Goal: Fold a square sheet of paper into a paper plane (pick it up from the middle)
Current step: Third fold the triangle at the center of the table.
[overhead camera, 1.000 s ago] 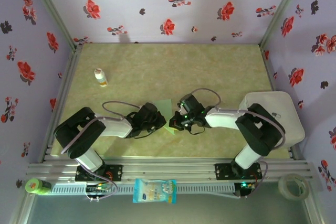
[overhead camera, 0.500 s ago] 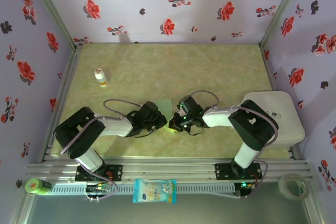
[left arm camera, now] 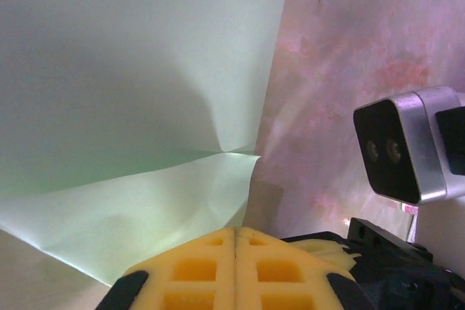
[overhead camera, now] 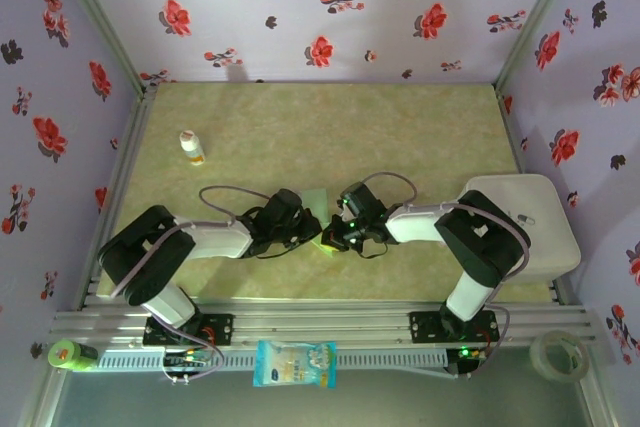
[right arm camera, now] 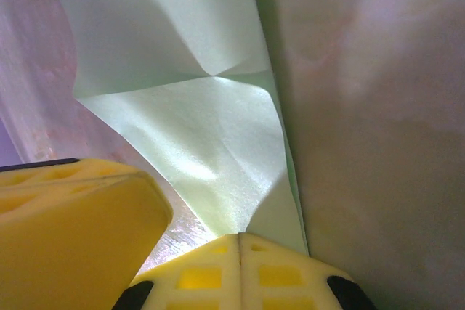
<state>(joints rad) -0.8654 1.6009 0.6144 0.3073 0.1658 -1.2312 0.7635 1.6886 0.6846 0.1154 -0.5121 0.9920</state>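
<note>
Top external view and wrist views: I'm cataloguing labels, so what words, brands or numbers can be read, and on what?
No text can be read anywhere.
packet: print too small and blurred.
small bottle: label too small to read.
sheet of paper: plain, no marks.

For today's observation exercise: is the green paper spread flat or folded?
Partly folded: the square sheet of paper shows sharp creases meeting at one point, and its panels lie at different angles.

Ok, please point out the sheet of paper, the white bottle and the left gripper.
sheet of paper (left arm camera: 131,70), left wrist view, upper face.
white bottle (overhead camera: 191,148), top view, its body.
left gripper (left arm camera: 236,231), left wrist view, between fingertips.
</note>
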